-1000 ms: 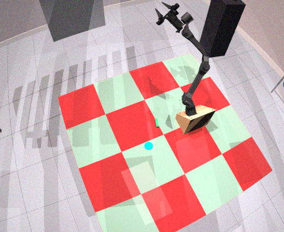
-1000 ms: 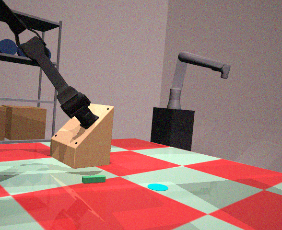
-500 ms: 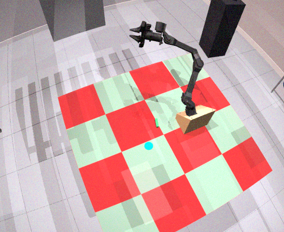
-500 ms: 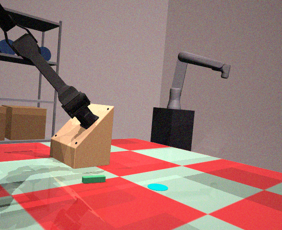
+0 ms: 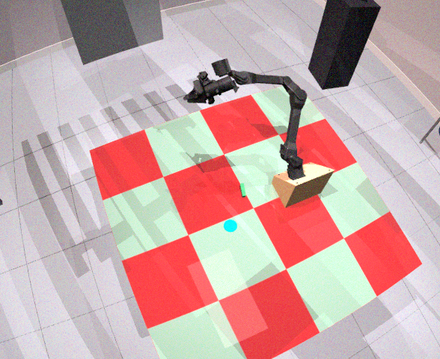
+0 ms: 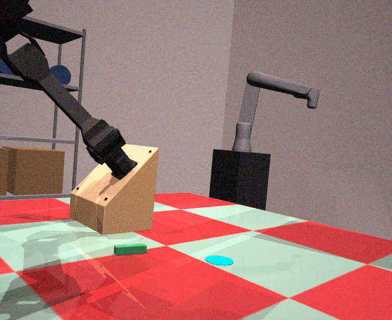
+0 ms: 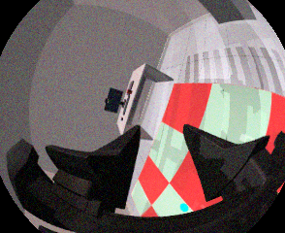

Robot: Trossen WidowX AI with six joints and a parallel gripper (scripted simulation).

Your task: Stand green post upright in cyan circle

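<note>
The green post [image 5: 242,190] [image 6: 130,249] lies on its side on the checkered mat, at the edge of a red square in front of the wooden base. The cyan circle [image 5: 230,225] [image 6: 219,260] [image 7: 183,208] is flat on a pale green square, with nothing standing on it. My gripper [image 5: 186,99] [image 7: 162,128] is partly open and empty, raised high beyond the mat's far edge in the top view, well away from the post. Its fingers are out of frame in the exterior view. The post does not show in the wrist view.
The sloped wooden base [image 5: 307,189] [image 6: 131,203] carries my arm and stands close to the post. A black pedestal [image 5: 338,46] stands off the mat; a grey arm [image 6: 279,84] on a black pedestal and a shelf rack [image 6: 81,103] are in the background of the exterior view.
</note>
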